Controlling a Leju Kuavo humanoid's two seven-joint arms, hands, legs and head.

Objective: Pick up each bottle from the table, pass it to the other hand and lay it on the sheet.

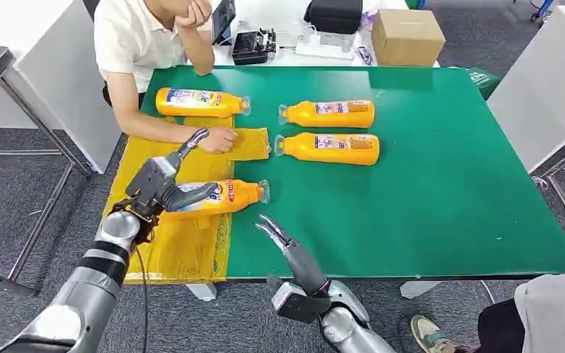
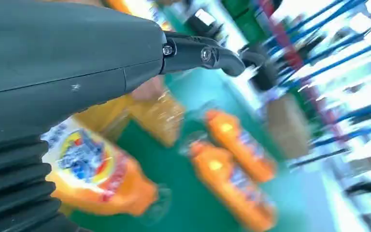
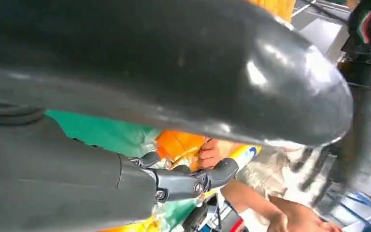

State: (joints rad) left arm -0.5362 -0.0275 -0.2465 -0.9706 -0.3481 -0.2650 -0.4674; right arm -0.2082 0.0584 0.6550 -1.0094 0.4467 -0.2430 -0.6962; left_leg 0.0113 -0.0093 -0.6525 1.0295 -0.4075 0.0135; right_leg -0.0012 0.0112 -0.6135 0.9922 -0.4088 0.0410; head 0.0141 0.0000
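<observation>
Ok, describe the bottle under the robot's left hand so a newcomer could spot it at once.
Start at the green table and find the yellow sheet draped over its near left corner. Two orange bottles lie on that sheet; take the bottle nearer the robot, cap pointing right. Unlike the far bottle and the two on bare green, it has the left robot hand above it.
</observation>
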